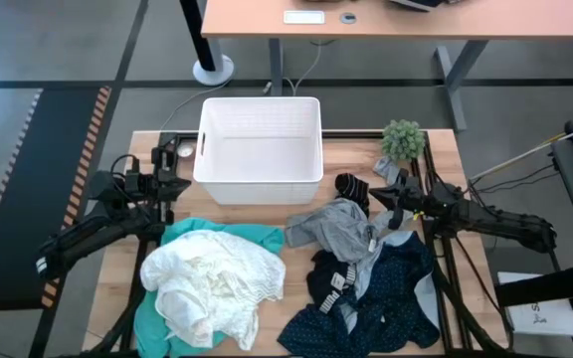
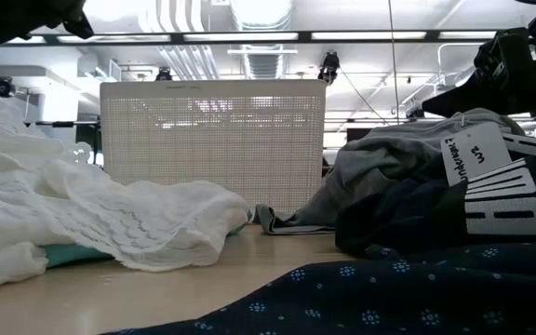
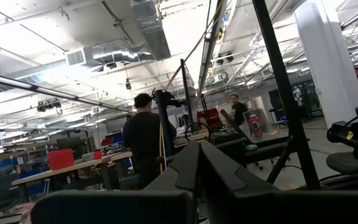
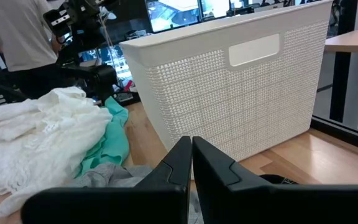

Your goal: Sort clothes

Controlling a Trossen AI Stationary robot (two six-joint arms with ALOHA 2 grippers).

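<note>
Grippers both clenched empty: left gripper (image 1: 171, 185) left of basket (image 1: 260, 149), right gripper (image 1: 378, 198) centre-right over grey garment (image 1: 341, 227). Advice: open right's fingers, descend, pinch one layer only.

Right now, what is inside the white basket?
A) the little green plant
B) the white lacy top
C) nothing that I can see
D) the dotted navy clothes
C: from above, the white basket shows only its bare floor, while the clothes all lie on the table in front of it.
</note>
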